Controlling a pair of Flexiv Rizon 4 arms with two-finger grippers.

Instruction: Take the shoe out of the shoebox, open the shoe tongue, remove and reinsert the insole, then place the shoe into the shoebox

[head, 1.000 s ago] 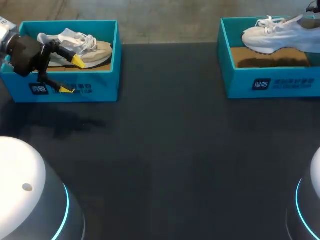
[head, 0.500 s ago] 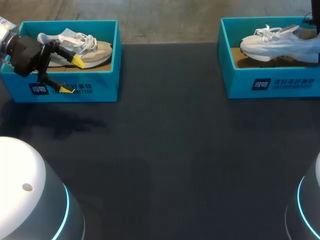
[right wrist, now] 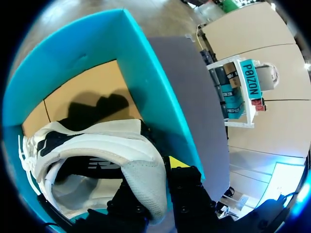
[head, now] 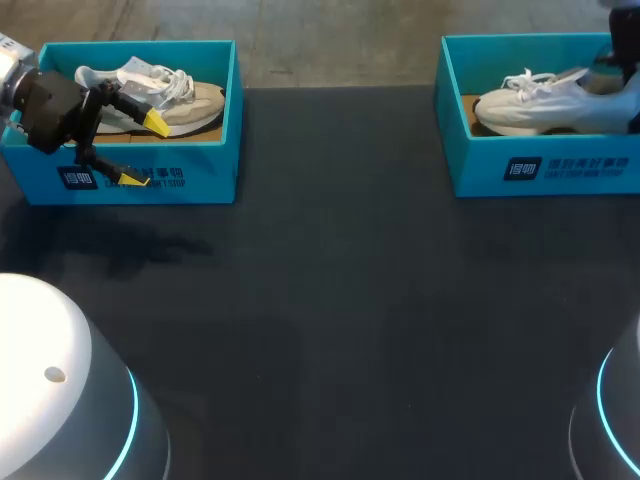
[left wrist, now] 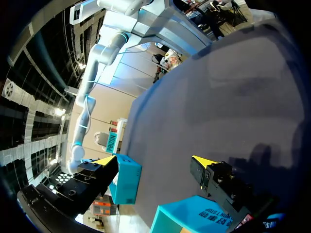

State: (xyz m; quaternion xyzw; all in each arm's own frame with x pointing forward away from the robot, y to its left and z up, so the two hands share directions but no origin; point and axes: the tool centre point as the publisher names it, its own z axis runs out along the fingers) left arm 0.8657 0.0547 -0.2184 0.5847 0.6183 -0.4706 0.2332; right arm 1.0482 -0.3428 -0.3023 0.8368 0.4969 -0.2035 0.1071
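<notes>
R gripper (right wrist: 156, 175) clamps shoe (right wrist: 92, 145) heel inside shoebox (right wrist: 146, 82).

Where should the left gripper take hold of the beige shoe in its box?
At the heel collar, from above. The beige shoe sits upright with its opening up, and the box walls close off its sides. The left gripper is open nearby.

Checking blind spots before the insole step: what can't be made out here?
- Insole of white shoe: too small in head view; only partly visible in right wrist view.
- Right pincer: cut off by head view's edge.
- Rear of beige shoe: partly behind left pincer in head view; absent from left wrist view.
</notes>
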